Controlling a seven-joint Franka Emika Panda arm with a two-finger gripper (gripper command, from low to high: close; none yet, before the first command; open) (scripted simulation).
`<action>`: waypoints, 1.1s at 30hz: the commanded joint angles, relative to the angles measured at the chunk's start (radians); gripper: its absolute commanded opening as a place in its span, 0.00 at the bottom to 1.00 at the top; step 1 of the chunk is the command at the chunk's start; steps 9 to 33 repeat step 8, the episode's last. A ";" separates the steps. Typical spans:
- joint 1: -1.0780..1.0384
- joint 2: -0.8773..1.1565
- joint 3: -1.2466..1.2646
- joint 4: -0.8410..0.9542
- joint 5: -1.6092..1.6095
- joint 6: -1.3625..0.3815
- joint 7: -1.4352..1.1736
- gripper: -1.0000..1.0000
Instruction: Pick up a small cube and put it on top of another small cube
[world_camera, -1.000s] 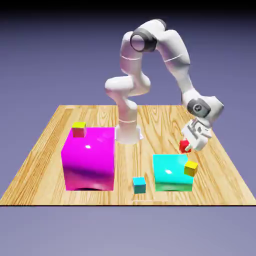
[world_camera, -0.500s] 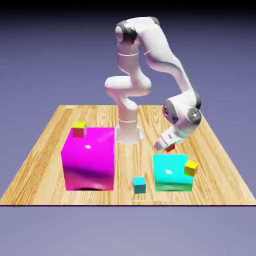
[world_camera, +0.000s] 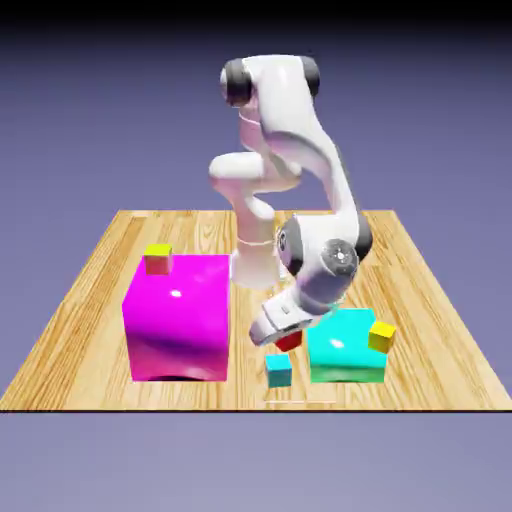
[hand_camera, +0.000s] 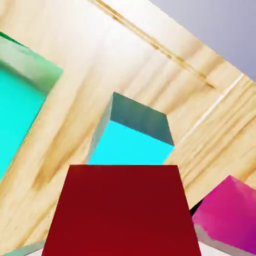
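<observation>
The gripper (world_camera: 277, 342) was clamped on the red cube (hand_camera: 122, 212), which hung above the table (world_camera: 60, 380), close to the teal cube (world_camera: 279, 371). The teal cube sat on the wood between the magenta block (world_camera: 178, 325) and the cyan block (world_camera: 345, 345), nearer the cyan one. A yellow cube (world_camera: 382, 336) showed at the cyan block's edge on the exterior view's right.

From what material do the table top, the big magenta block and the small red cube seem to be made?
Table top: looks like varnished wood, from its grain and plank lines. Big magenta block: perhaps glossy plastic; a bright highlight shows on it. Red cube: smooth, plain, rather matt, without grain; painted wood or plastic, I cannot tell.
</observation>
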 joint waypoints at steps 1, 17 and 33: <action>-0.003 0.021 -0.005 -0.023 -0.012 0.044 0.008 0.00; 0.005 -0.042 0.009 0.045 0.013 -0.086 -0.011 1.00; 0.005 -0.042 0.009 0.045 0.013 -0.086 -0.011 1.00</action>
